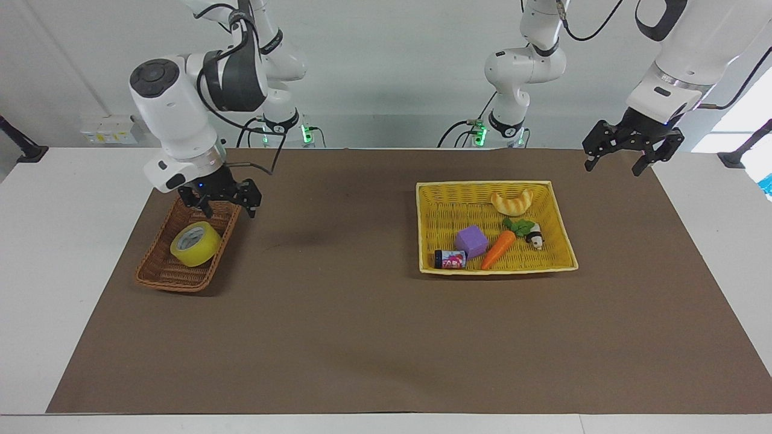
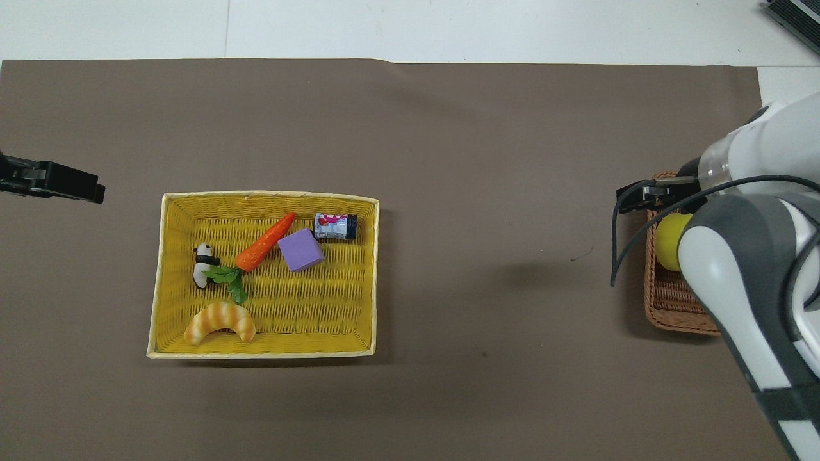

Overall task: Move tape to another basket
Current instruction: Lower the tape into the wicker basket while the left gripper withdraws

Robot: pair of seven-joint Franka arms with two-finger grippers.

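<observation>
The yellow tape (image 1: 195, 243) lies in the small brown wicker basket (image 1: 158, 278) at the right arm's end of the table. My right gripper (image 1: 229, 208) is open and empty, raised over the basket's end farther from the robots, apart from the tape. In the overhead view my right arm hides most of the basket (image 2: 669, 310) and part of the tape (image 2: 669, 242); the right gripper (image 2: 631, 197) shows over the basket's edge. My left gripper (image 1: 612, 167) is open and empty, up in the air over the mat's corner beside the yellow basket (image 1: 558, 224); it also shows in the overhead view (image 2: 70, 187).
The yellow basket (image 2: 160, 275) holds a croissant (image 1: 511, 202), a purple cube (image 1: 471, 240), a carrot (image 1: 498, 249), a panda toy (image 1: 534, 237) and a small can (image 1: 450, 259). Brown mat (image 1: 338, 313) lies between the two baskets.
</observation>
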